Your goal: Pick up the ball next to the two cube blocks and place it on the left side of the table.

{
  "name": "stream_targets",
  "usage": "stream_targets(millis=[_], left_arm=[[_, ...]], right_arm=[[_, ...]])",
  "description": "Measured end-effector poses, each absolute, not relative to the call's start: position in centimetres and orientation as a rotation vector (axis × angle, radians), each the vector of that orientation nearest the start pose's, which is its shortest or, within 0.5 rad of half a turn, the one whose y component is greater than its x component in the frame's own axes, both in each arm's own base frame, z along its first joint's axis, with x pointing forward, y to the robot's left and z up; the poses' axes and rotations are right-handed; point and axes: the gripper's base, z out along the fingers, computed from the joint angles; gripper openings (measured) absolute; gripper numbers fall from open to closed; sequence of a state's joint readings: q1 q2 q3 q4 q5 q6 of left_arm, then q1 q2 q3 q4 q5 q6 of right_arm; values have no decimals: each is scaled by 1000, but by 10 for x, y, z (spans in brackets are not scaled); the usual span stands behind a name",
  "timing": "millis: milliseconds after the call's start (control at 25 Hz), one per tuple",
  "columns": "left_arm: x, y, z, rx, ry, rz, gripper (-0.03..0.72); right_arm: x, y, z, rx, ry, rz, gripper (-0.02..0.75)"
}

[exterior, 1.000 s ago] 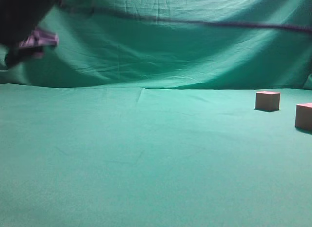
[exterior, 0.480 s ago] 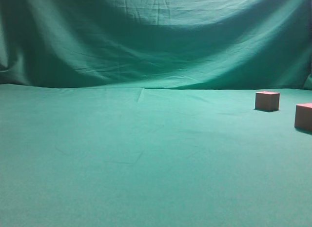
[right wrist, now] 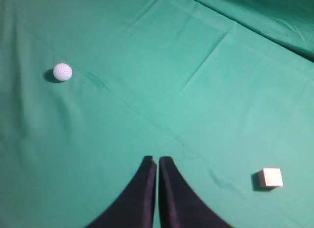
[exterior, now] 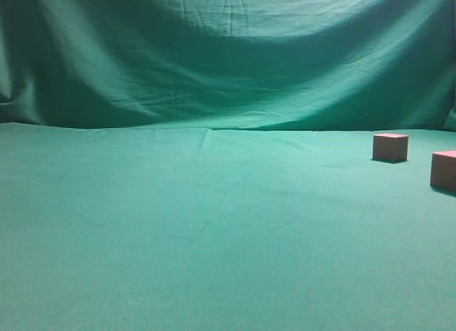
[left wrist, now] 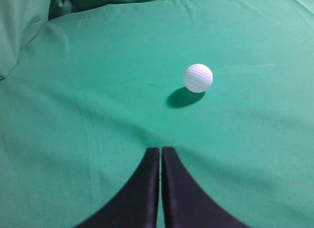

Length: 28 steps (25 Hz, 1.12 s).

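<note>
The white dimpled ball (left wrist: 198, 78) lies on the green table (left wrist: 98, 120) ahead and slightly right of my left gripper (left wrist: 160, 150), which is shut and empty above the cloth. The ball also shows in the right wrist view (right wrist: 62, 71), far to the upper left of my right gripper (right wrist: 157, 160), which is shut and empty. One cube (right wrist: 271, 177) lies to the right of the right gripper. In the exterior view the two reddish-brown cubes (exterior: 390, 146) (exterior: 444, 169) sit at the right edge; the ball and both grippers are out of that view.
A draped green backdrop (exterior: 228, 60) hangs behind the table (exterior: 214, 224). Cloth folds (right wrist: 206, 56) run across the table in the right wrist view. A bunched fold of cloth (left wrist: 29, 22) lies at the far left in the left wrist view.
A dark arm with a purple part at the exterior view's upper left, and a dark cable across the top, left the view one second ago. The cubes have not moved.
</note>
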<state>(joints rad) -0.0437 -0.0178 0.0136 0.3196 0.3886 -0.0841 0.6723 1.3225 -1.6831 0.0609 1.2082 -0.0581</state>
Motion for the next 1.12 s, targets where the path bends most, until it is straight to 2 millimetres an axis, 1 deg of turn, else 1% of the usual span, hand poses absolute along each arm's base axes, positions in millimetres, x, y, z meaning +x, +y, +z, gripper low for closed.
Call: stream_targets(millis=[120, 200, 320, 480, 680, 800, 920, 1120], left_arm=[[52, 9, 176, 155, 1848, 228, 0], [52, 9, 176, 155, 1848, 228, 0], [52, 9, 176, 155, 1848, 228, 0], [52, 9, 176, 155, 1848, 228, 0], [52, 9, 176, 155, 1848, 228, 0], [52, 9, 176, 155, 1848, 228, 0], [52, 9, 176, 155, 1848, 228, 0], [52, 9, 176, 155, 1848, 228, 0]], right_arm=[[164, 137, 453, -780, 2144, 421, 0], [143, 121, 437, -748, 2098, 455, 0], [113, 97, 414, -734, 2070, 459, 0], [85, 70, 385, -721, 2015, 425, 0], [65, 48, 347, -697, 1940, 364, 0], [57, 38, 325, -634, 1918, 366, 0], [53, 30, 297, -542, 1901, 344, 0], [51, 17, 247, -336, 1847, 236, 0]])
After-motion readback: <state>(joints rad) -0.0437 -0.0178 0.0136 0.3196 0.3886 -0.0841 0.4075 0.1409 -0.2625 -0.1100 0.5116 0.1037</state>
